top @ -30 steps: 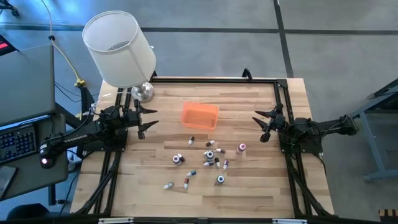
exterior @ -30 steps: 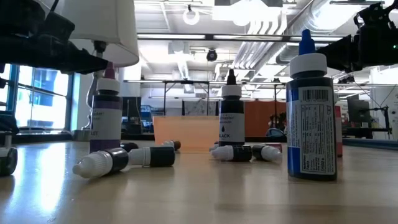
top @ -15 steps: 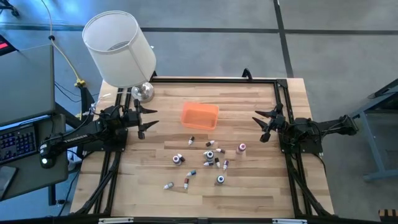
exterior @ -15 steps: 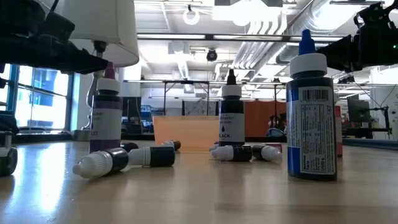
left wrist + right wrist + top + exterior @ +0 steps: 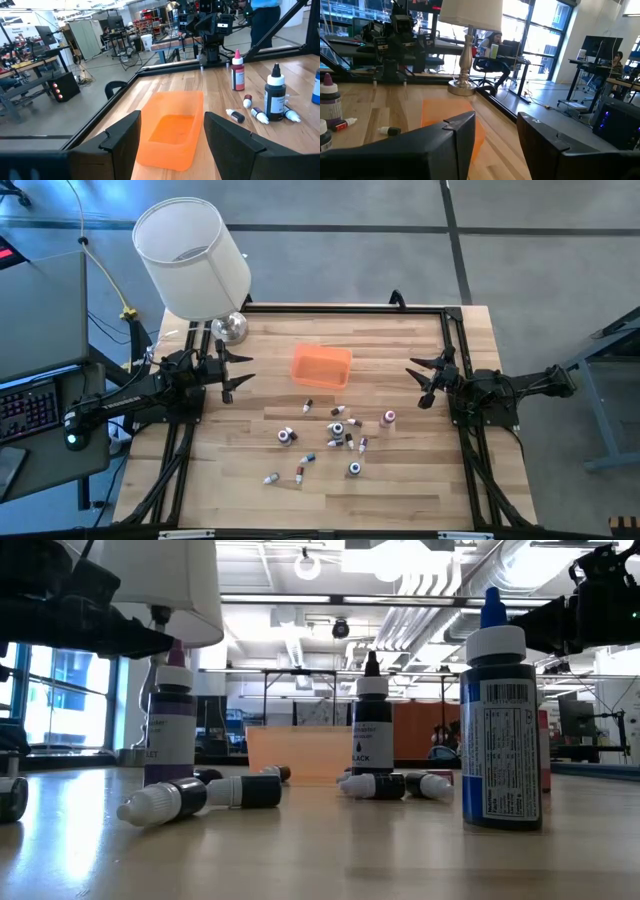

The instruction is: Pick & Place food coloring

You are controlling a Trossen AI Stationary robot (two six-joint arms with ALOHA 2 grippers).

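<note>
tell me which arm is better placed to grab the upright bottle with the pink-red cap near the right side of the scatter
Right, probably. The right gripper waits open at the table's right edge, and the small upright red bottle with the pink-red cap stands on its side of the scatter. The left gripper, also open, would have to cross the orange plastic tray and the other bottles.

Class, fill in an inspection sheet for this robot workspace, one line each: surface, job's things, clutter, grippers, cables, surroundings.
Surface: wooden table with a dark frame along its edges.
Job's things: food coloring bottles scattered near the table's middle, some upright, some lying; none in the orange tray behind them.
Clutter: lamp with a white shade at the back left corner.
Grippers: left gripper open, at the left side of the table, holding nothing; right gripper open, at the right side, holding nothing.
Cables: a yellow-ended cable left of the table.
Surroundings: keyboard at far left; a workshop with desks beyond.
</note>
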